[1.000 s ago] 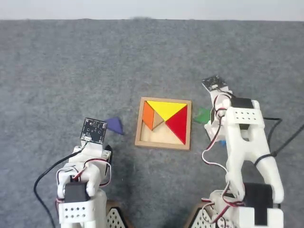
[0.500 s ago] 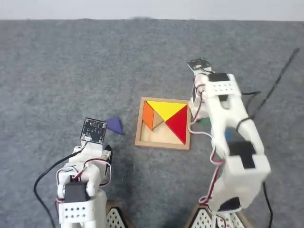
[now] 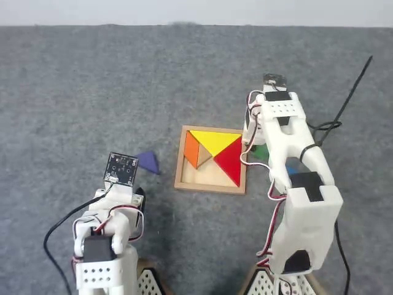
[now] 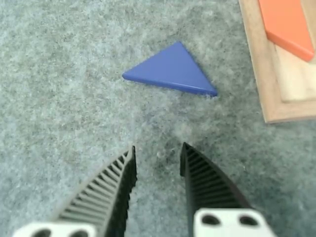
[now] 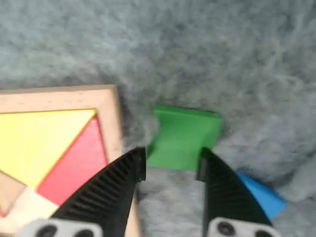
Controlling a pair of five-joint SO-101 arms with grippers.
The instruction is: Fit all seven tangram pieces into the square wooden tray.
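The tray point(image 3: 212, 186) holds orange point(image 3: 191, 149), yellow point(image 3: 214, 142) and red point(image 3: 230, 161) pieces. My right gripper point(image 5: 170, 158) hangs open astride the green piece point(image 5: 182, 136) just beside the tray. My left gripper point(image 4: 157, 150), also open, faces the loose triangle point(image 4: 170, 71). Those and the blue piece point(image 5: 261, 195) are yet to go in.

Grey felt-like cloth point(image 3: 92, 80) across the table, a pale wall strip point(image 3: 184, 12) beyond its far edge.

High view: overhead, looking down. Wrist views: close, facing down — all three share tray point(image 3: 211, 189) edge.
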